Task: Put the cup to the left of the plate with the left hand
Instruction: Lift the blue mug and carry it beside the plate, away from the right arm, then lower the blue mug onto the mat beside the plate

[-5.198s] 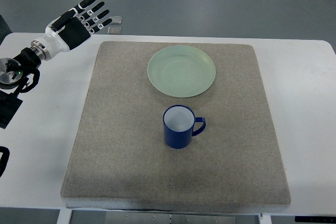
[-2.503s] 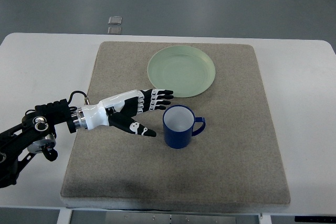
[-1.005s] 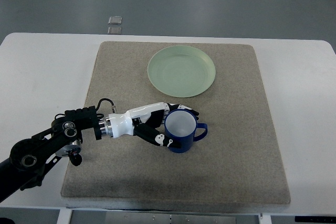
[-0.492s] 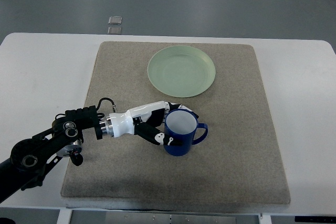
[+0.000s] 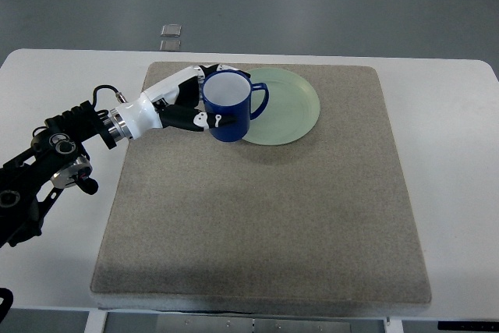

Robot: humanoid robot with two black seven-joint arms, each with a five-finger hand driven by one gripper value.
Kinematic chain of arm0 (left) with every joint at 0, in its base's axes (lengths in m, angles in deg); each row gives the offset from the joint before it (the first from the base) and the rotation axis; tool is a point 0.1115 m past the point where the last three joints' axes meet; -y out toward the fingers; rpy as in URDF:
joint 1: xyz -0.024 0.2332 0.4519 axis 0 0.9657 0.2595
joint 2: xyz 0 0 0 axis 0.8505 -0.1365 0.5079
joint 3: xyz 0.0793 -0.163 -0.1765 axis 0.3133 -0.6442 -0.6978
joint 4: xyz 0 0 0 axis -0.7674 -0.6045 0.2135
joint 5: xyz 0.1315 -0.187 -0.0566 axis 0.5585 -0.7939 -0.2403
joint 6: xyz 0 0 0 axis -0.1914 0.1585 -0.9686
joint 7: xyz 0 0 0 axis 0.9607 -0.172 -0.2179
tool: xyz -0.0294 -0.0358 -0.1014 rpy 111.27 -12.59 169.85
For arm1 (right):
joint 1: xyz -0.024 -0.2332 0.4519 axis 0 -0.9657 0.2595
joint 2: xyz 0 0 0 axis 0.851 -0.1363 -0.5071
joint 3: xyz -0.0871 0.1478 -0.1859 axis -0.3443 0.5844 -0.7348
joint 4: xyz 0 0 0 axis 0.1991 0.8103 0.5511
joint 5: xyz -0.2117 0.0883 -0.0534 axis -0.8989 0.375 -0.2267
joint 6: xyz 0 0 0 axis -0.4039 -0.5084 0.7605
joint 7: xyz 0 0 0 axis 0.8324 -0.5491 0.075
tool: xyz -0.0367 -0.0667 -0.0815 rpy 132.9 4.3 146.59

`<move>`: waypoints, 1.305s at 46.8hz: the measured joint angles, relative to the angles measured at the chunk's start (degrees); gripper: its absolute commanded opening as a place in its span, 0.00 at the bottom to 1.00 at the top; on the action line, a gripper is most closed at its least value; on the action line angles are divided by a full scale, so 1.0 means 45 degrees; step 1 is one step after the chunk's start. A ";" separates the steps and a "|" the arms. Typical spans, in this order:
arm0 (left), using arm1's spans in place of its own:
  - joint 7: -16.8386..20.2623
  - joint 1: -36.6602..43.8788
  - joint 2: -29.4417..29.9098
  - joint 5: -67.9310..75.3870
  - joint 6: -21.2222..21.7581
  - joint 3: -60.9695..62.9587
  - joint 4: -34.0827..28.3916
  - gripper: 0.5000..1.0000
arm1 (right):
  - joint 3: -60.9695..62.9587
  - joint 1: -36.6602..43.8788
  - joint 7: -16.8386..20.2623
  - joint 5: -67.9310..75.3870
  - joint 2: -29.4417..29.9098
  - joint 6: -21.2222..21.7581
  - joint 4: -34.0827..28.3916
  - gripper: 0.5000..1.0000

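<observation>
A blue cup with a white inside hangs lifted above the mat, its handle pointing right over the left edge of the pale green plate. My left hand is shut on the cup, fingers wrapped round its left side, thumb on the front. The arm comes in from the left edge across the white table. The cup covers part of the plate's left rim. No right arm shows.
A grey-brown mat covers most of the white table. Two small grey squares lie on the floor beyond the table's far edge.
The left hand has lifted the cup from the mat's middle and carried it up and to the left, so it now hangs by the plate's left rim.
</observation>
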 measured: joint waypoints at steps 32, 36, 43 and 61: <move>0.0445 -0.0151 0.0813 -0.1928 0.0334 -0.0281 -0.3877 0.00 | 0.0000 0.0000 0.0000 0.0000 0.0000 -0.0003 0.0003 0.86; 0.0456 -0.0156 0.0468 -0.1914 0.0470 -0.0249 -0.4245 0.00 | 0.0000 -0.0001 0.0000 0.0000 0.0000 -0.0002 0.0003 0.86; 0.0484 -0.0202 0.0037 -0.1840 0.0567 -0.0170 -0.4545 0.00 | 0.0000 0.0001 0.0000 0.0000 0.0000 0.0001 0.0001 0.86; 0.0484 -0.0205 -0.0286 -0.1655 0.1185 0.0076 -0.4584 0.15 | 0.0000 0.0001 0.0000 0.0000 0.0000 0.0001 0.0005 0.86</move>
